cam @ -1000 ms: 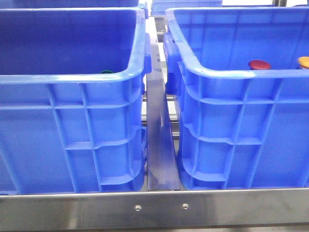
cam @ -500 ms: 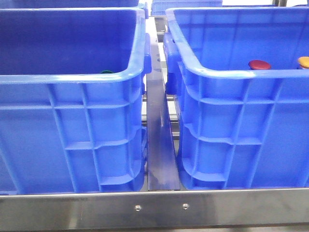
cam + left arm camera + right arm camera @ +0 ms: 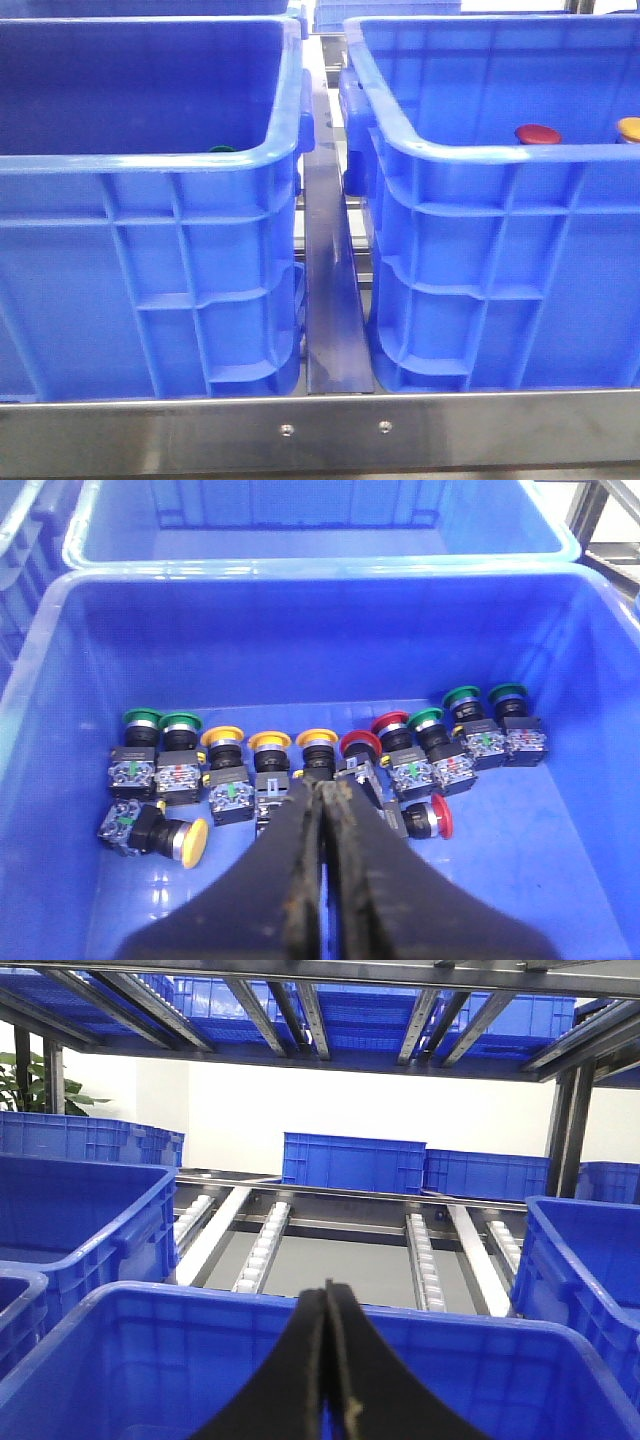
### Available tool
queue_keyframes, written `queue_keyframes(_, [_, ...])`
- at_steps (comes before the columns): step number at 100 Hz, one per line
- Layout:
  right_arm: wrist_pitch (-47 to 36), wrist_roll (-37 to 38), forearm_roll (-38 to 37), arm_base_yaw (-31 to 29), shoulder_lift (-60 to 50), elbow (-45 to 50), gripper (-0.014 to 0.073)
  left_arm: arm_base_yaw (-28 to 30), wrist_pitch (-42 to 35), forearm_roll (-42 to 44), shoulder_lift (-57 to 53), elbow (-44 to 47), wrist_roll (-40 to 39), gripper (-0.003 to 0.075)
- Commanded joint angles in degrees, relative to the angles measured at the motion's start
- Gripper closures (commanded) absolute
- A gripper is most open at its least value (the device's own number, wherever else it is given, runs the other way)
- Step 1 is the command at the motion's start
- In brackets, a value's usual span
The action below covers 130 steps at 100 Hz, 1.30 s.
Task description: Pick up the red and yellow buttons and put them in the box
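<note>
I see red-capped black-bodied push-buttons (image 3: 361, 748) and yellow-capped ones (image 3: 270, 744) rowed on the bright blue plastic crate (image 3: 560, 680) floor, just beyond my left hand (image 3: 322, 798), closed empty; right hand (image 3: 327, 1305) also closed, empty

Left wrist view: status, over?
Left gripper shut, empty, above red and yellow push-buttons in blue plastic crate. Right gripper shut, empty. Green-capped buttons mixed in.

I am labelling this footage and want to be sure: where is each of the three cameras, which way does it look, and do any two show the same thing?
Front view: low, facing forward at two blue crates; no arm shows.
Left wrist view: looks down past the shut left gripper into a crate of buttons.
Right wrist view: looks level past the shut right gripper to shelving.
Shared: front and left wrist views both show red, yellow and green button caps.
</note>
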Motion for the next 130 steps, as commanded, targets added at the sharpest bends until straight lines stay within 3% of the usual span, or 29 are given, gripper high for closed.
queue_keyframes(1, [1.64,0.07,4.18,-0.19,0.26,-1.56,0.0662,-0.46,-5.07,1.01,-0.13,-1.57,-0.07,0.0741])
queue_keyframes(23, [1.56,0.07,4.18,-0.19,0.26,-1.56,0.0662,0.55,-15.31,-0.54,-5.18,3.31,9.51,0.0741])
queue_keyframes(47, [1.56,0.07,4.18,-0.19,0.26,-1.56,0.0662,8.55,-27.78,-14.18,-13.47,14.6,21.23,0.0741])
queue_keyframes(65, [1.52,0.07,4.18,-0.19,0.26,-1.56,0.0662,11.06,-34.56,-15.14,-20.65,24.5,21.36,0.0741])
queue_keyframes(90, [1.52,0.07,4.18,-0.19,0.26,-1.56,0.0662,11.06,-34.92,-15.14,-30.43,35.61,21.36,0.0741])
queue_keyframes(130, [1.53,0.07,4.18,-0.19,0.32,-1.56,0.0662,11.06,-40.73,-15.14,-36.34,44.78,21.24,0.0741])
